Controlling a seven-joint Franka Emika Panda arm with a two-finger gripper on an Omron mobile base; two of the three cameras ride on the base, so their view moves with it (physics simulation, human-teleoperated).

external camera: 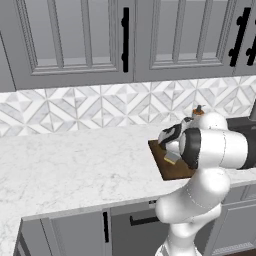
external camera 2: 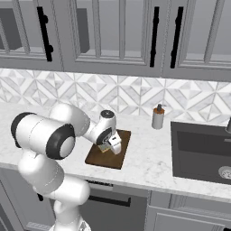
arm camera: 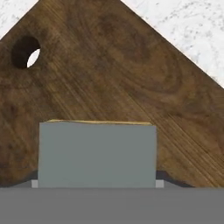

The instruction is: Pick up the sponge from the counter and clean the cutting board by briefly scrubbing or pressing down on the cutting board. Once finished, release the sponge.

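Observation:
The dark brown cutting board (external camera: 161, 161) (external camera 2: 113, 157) (arm camera: 109, 70) lies on the white marble counter (external camera: 75, 165) (external camera 2: 149, 162), with its small hole (arm camera: 25, 51) showing in the hand view. My gripper (external camera: 172, 154) (external camera 2: 111, 143) (arm camera: 97, 183) points down over the board's middle and is shut on the sponge (external camera: 171, 158) (external camera 2: 105, 147) (arm camera: 97, 153). The sponge is a grey block with a yellow edge. It sits very low over the wood; I cannot tell whether it touches.
A soap dispenser (external camera 2: 158, 118) (external camera: 198, 111) stands against the tiled backsplash behind the board. The dark sink (external camera 2: 203, 151) is set into the counter to the right. Grey wall cabinets with black handles (external camera: 125, 40) hang above.

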